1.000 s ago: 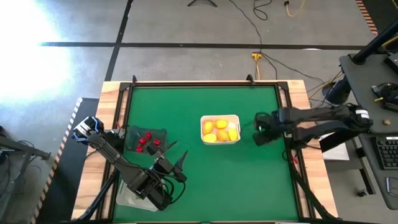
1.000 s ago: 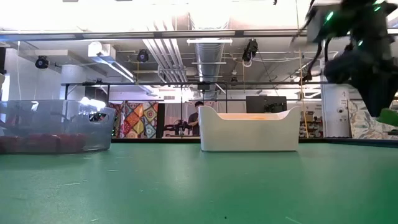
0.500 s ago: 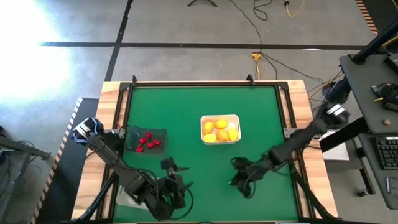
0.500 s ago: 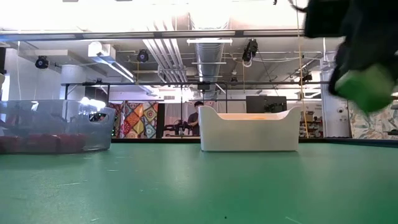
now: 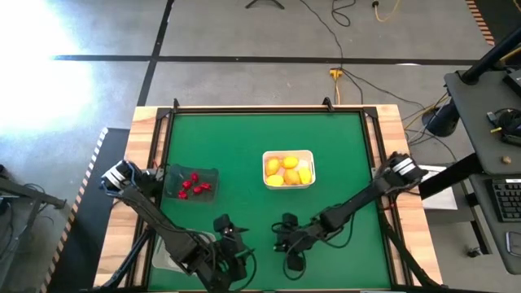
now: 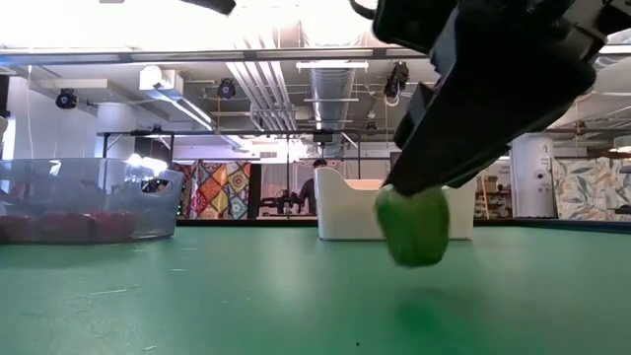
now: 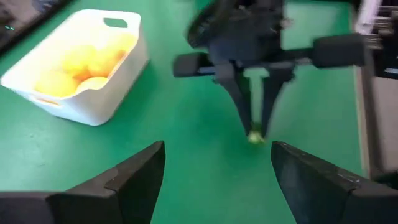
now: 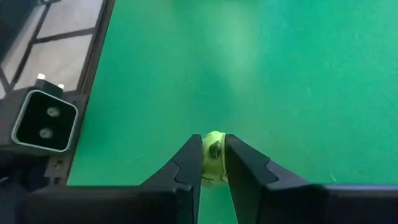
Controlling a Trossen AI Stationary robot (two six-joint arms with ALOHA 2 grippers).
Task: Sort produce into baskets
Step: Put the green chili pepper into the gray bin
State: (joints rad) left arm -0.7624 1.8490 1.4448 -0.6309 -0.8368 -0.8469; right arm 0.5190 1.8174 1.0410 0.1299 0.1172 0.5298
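1. Now the right claw (image 5: 291, 262) is clamped on a small green piece (image 8: 212, 158), pinched between its two fingertips near the front edge of the bench (image 5: 260, 138), low over the green surface and, going by the low view, just clear of it.
2. My read: it is held by the very tips so the open left claw can take it in a handover.
3. The right arm reaches far across from its side, stretched long and low towards the front middle of the bench.
4. The left claw (image 5: 230, 244) waits close by, spread wide and empty, pointed at the right claw and the green piece.
5. The yellow fruits (image 5: 286, 170) sit together in the white tub (image 5: 310, 154) at mid-bench, and the red pieces (image 5: 192, 184) lie in the dark see-through tub (image 5: 213, 172) on the left, each colour in its own tub.
6. A pale clear tub (image 5: 165, 257) peeks out beneath the left arm at the front left corner; that looks like the home for the green, though the arm hides its contents.
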